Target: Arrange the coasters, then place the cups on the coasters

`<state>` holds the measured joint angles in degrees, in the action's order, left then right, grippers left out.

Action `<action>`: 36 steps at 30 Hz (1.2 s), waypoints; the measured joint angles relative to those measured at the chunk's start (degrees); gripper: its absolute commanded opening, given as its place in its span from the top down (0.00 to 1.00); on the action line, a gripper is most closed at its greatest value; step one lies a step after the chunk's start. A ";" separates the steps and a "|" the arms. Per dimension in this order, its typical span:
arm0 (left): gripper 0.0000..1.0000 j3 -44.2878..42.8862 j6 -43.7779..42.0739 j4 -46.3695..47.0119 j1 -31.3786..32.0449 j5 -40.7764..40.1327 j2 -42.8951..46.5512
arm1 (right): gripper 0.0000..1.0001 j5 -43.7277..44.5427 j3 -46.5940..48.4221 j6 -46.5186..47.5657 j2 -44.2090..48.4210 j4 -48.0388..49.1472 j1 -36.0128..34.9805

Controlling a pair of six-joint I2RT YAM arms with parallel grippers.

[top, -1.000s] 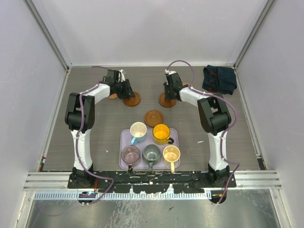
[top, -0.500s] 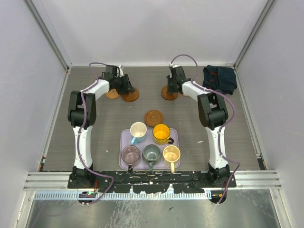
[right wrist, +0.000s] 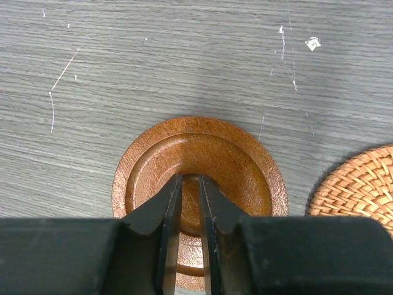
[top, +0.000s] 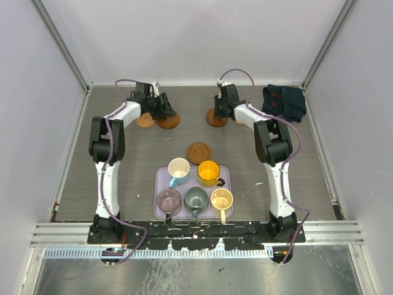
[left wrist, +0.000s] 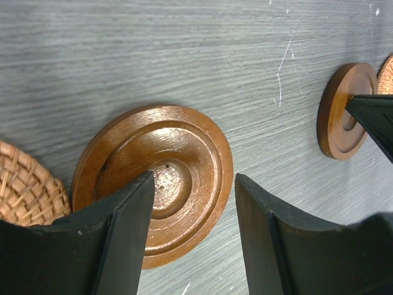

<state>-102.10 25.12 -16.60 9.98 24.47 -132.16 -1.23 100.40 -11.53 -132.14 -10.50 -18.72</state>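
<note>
Just beneath the left tool [left wrist: 193,179], jaws parted, lies a coaster [left wrist: 184,144].

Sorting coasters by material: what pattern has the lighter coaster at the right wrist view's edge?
The lighter coaster is basket-woven; right wrist view.

Bright diffuse light, soft shadows, glossy glare on coaster [left wrist: 175,153] (left wrist view), sharp focus.
</note>
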 measured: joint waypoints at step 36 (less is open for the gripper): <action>0.42 -6.91 4.55 4.83 -0.17 9.14 -6.56 | 0.83 -0.20 -14.86 5.35 17.68 1.14 -9.31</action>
<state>-109.01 29.67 -11.77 9.80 33.61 -138.72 -1.43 85.54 -6.17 -114.45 -9.37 -28.03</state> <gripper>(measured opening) 0.580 0.209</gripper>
